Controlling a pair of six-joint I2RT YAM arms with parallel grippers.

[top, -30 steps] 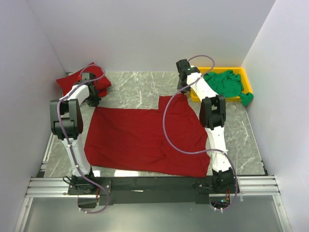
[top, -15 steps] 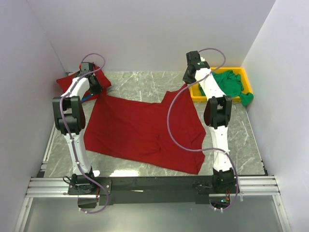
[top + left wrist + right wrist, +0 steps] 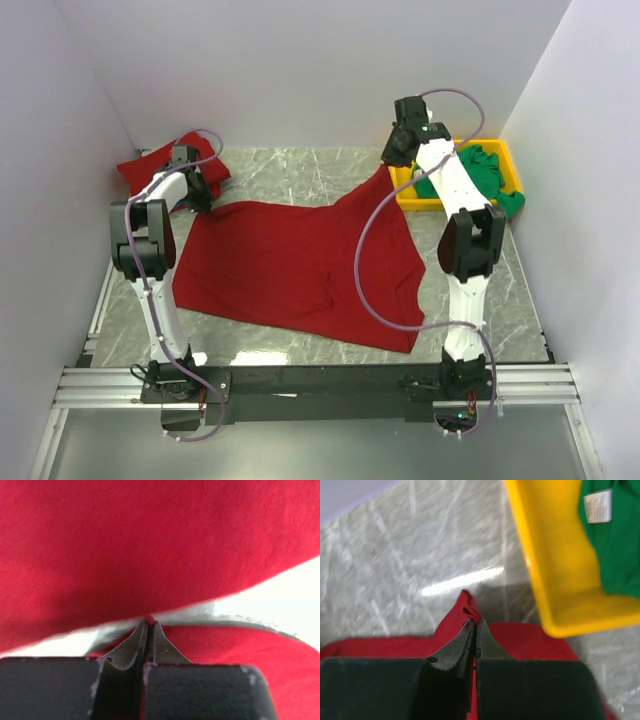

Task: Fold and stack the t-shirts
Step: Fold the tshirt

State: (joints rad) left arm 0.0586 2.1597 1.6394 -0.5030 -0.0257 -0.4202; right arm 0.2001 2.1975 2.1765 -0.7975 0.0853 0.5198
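Red t-shirt (image 3: 300, 270) is light, limp cloth, sags between holds. Left fingers (image 3: 131, 649) and right fingers (image 3: 456, 647) each clamp a far corner; hems likely slip least.

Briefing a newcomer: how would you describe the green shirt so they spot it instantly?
At the table's far right corner sits a shallow yellow tray. The green t-shirt lies crumpled in it, spilling over its right edge. It is the only green cloth; the other shirts are dark red.

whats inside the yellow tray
A crumpled green t-shirt with a white tag lies in the yellow tray, one end spilling over the rim. The right arm hides part of the tray; anything under the shirt is covered.
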